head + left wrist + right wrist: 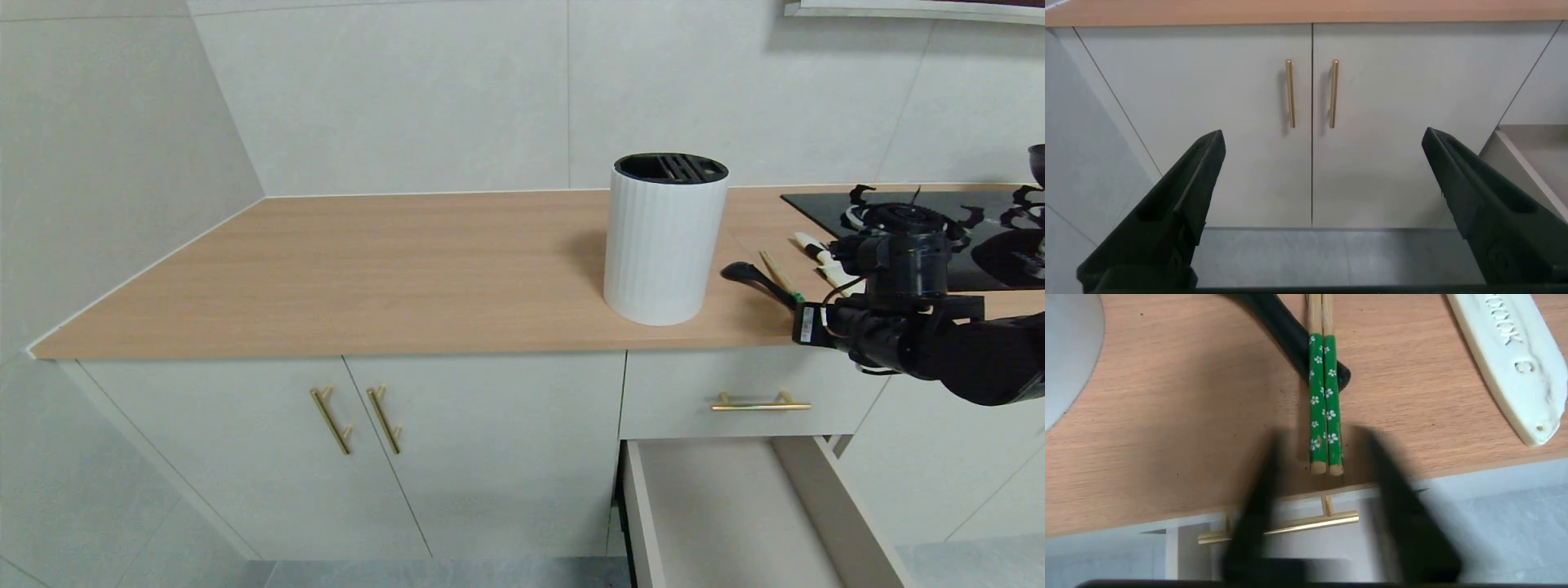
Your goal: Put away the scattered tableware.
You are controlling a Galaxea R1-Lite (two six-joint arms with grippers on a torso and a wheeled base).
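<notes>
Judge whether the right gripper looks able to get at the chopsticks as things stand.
Probably yes: the right gripper is already closing around the chopsticks, whose ends lie at the counter edge, with nothing in the way.

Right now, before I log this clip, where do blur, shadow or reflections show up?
Right wrist view: the right gripper looks smeared while the chopsticks stay crisp. Head view: the white holder throws a soft shadow leftward on the countertop, and the glossy cooktop shows dark reflections. Left wrist view: even light, cabinet handles sharp.

Two chopsticks (1323,400); one spoon (755,278), knife (1511,359), holder (665,241)
</notes>
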